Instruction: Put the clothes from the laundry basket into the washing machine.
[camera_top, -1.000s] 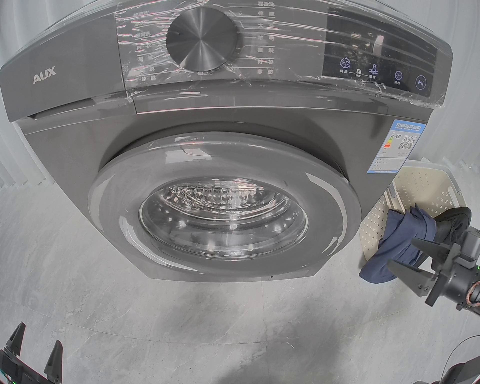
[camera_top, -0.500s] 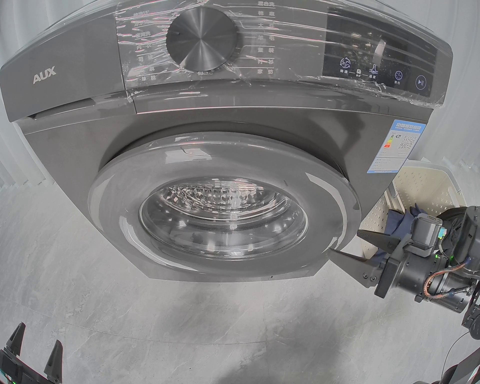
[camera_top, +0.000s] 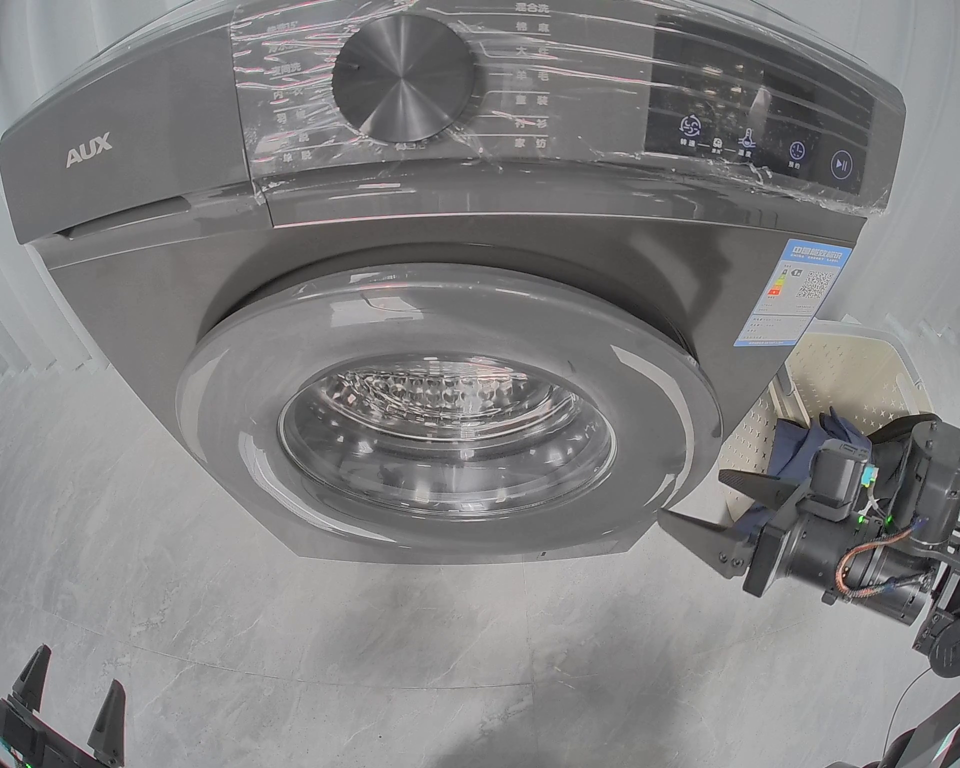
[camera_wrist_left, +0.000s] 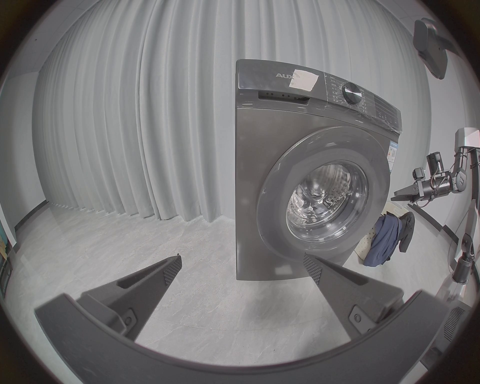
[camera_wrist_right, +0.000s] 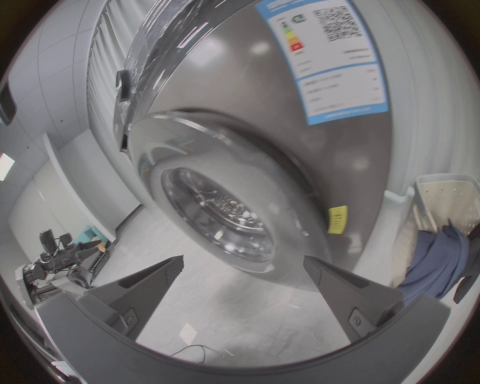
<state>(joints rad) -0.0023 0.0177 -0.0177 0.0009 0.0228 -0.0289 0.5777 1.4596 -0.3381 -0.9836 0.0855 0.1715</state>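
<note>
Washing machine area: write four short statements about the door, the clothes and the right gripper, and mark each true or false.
1. The washing machine door is shut. True.
2. The right gripper is clamped on the blue garment. False: it is open and empty, close to the door's right edge.
3. The blue garment hangs over the rim of the laundry basket. True.
4. The laundry basket stands on the robot's left of the door. False: it stands on the robot's right of it, on the floor.
</note>
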